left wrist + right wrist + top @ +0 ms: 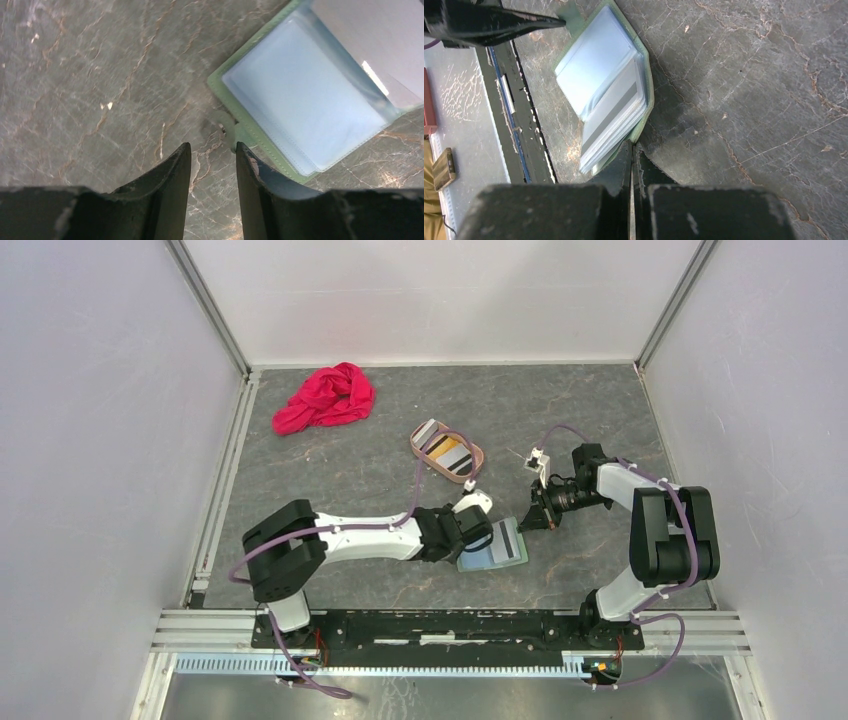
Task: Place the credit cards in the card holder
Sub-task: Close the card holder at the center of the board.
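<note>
We find the card holder [492,548] lying open, blue pockets up, between the two arms. The right gripper [631,147] has its jaws together, tips at the holder's green edge, probably pinning it flat; we cannot tell if the cover is nipped. The left gripper [213,146] stands apart and empty just short of the snap tab [226,129], likely to steady that side. One striped card [611,114] sits in a pocket. Other credit cards [452,452] lie in the tray [481,454].

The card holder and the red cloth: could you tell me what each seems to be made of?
The card holder looks like matte sage-green faux leather or vinyl, with a smooth, even rim. Its sleeves look like clear glossy plastic, catching glare. The red cloth looks like soft matte fabric, crumpled into folds.
</note>
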